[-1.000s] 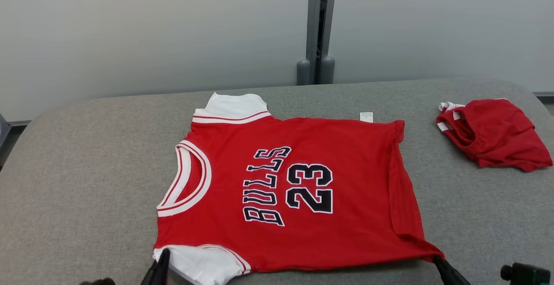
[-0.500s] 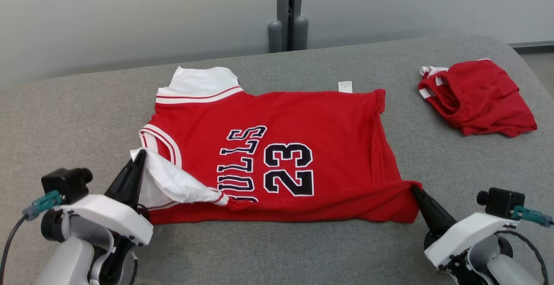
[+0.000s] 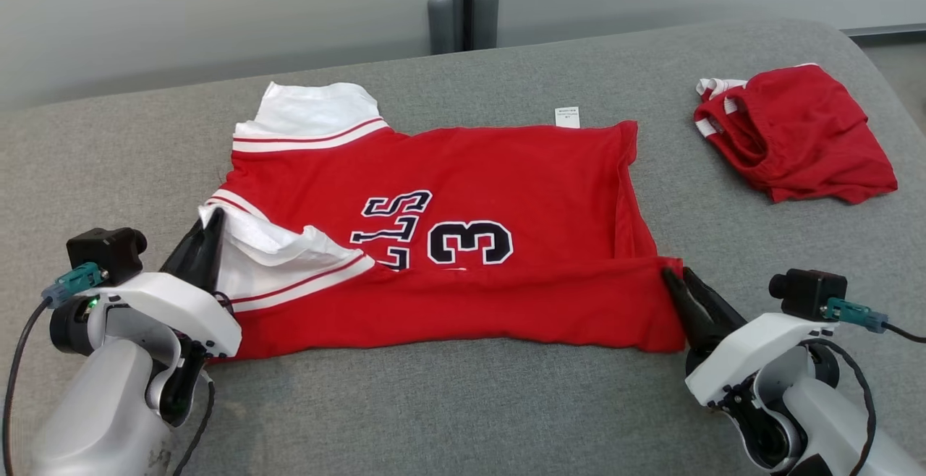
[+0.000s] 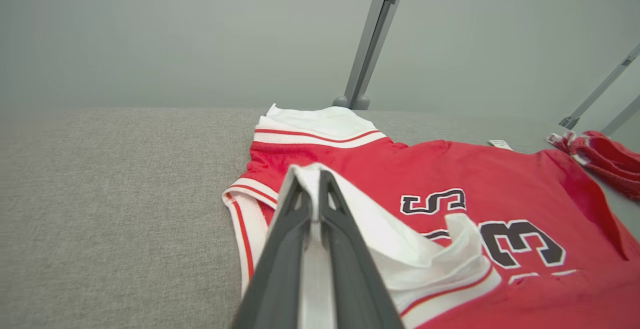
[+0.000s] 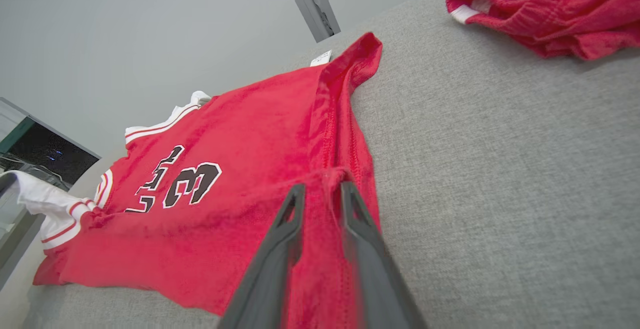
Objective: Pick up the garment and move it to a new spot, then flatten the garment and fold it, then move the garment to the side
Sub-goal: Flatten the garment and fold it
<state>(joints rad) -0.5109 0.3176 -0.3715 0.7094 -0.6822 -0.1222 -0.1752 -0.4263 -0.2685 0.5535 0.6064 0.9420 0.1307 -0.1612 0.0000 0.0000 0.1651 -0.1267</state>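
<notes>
Two claws work the near side of the jersey (image 3: pixel 506 172), which lies on the grey worktop (image 3: pixel 434 404) with its collar end toward the robot's left.

Left claw (image 3: pixel 211 224): fingers pressed together, pinching the white sleeve (image 3: pixel 289 259), which is raised and drawn over the red front.

Right claw (image 3: pixel 671 278): fingers slightly spread, tips at the folded red hem corner, with a narrow gap visible between them in the right wrist view.

Edges: the near long edge is folded over toward the middle, covering the lower part of the lettering and one digit. The far edge runs straight, and a white label (image 3: pixel 567 116) juts out near the far hem corner.

Open room: bare worktop lies in front of the fold and to the left of the collar. A second red garment (image 3: pixel 796 136) lies bunched on the right, well apart from the jersey and near the worktop's right edge.
</notes>
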